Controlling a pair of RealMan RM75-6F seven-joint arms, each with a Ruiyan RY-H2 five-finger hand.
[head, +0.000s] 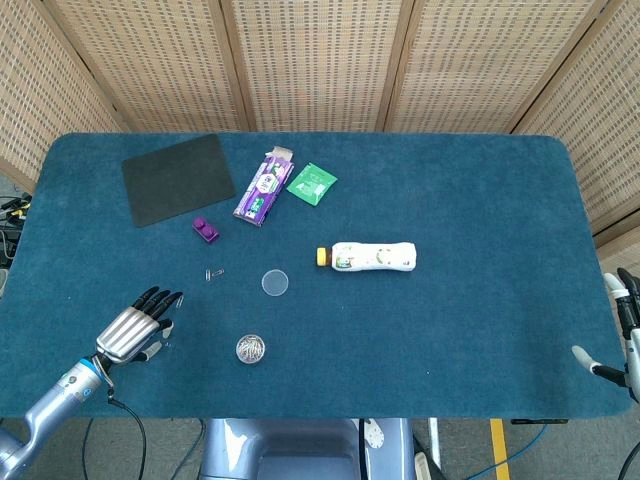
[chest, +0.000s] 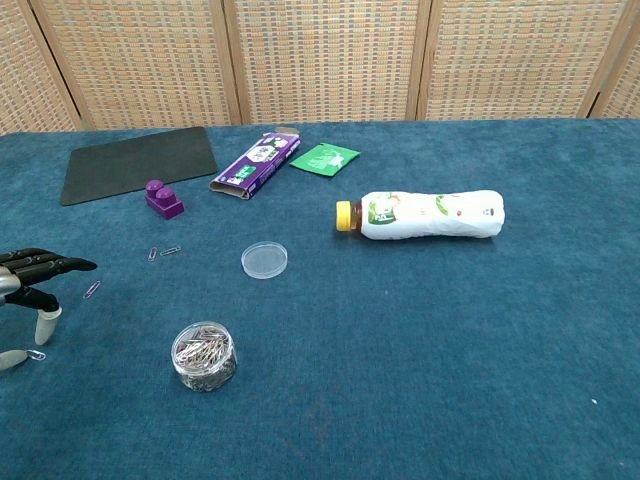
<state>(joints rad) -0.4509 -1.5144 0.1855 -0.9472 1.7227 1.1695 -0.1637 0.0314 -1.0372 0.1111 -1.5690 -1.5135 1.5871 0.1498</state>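
1. A loose paper clip (chest: 36, 354) lies on the blue bench (head: 470, 210), at the thumb tip of the left robot hand (head: 135, 328).
2. That robot hand's fingers are spread and hold nothing.
3. A jar of clips (chest: 204, 355) stands near.
4. The right robot hand (head: 622, 340) sits at the edge; cannot tell its grip.

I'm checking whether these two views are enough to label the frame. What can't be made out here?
- Left hand: in the chest view the left edge cuts it off, only fingers show; whether it touches the loose paper clip cannot be told.
- Right hand: head view only, mostly cut off by the right edge; its pose is unreadable.
- Print on the purple box and bottle: too small to read.
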